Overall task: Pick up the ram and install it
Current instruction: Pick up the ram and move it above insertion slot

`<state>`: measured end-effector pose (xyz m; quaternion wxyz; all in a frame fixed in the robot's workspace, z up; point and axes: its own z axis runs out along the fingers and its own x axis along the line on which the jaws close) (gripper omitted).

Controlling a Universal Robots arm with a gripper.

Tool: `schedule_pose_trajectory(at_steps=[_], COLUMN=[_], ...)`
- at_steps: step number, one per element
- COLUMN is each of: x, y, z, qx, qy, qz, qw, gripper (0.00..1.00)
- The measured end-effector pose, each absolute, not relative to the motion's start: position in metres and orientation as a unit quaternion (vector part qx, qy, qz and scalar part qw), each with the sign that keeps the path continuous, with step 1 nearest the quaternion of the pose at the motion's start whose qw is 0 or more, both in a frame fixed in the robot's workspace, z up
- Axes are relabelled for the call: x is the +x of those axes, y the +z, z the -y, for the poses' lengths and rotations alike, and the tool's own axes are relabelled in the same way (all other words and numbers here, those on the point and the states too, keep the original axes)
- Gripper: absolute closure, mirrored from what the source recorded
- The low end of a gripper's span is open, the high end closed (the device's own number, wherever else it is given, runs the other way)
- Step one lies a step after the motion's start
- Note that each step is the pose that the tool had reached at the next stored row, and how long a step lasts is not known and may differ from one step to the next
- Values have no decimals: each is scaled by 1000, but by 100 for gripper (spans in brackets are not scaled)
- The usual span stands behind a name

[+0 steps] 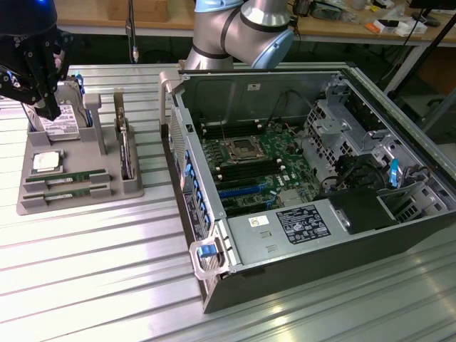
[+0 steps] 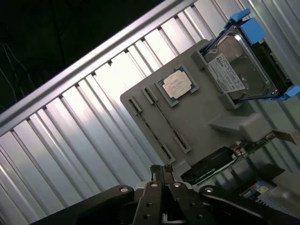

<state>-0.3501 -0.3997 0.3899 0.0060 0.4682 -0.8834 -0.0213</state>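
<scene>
Hovering closed, gripper [image 2: 161, 168] above tray [image 1: 80, 204] with ram [image 1: 65, 177].

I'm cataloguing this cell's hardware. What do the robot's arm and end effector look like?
The arm is made of rounded silver-grey tube segments with pale blue joint caps. The end effector is black, built of jointed links with narrow tips. Silver screw heads dot its body in the wrist view, and a blue light glows at its top in the exterior view.
</scene>
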Motion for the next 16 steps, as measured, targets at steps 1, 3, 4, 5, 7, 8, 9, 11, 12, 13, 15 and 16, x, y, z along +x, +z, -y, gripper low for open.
schedule_pose_trajectory(at_steps=[1, 3, 4, 5, 7, 8, 9, 11, 12, 13, 15, 16], x=[-350, -350, -350, -350, -350, -350, -350, -350, -350, -350, -350, -350], y=[390, 390, 390, 390, 390, 390, 390, 390, 390, 390, 390, 390], z=[400, 400, 400, 400, 400, 400, 400, 400, 400, 400, 400, 400], qx=[472, 480, 484, 487, 497, 500, 503, 509, 511, 518, 526, 530], qy=[-21, -21, -21, -21, -21, -21, -21, -21, -21, -21, -21, -21], qz=[881, 877, 875, 873, 868, 866, 864, 860, 859, 855, 850, 848], qw=[6, 6, 6, 6, 7, 7, 7, 7, 7, 7, 7, 7], gripper=[89, 89, 89, 89, 89, 89, 89, 89, 89, 89, 89, 89])
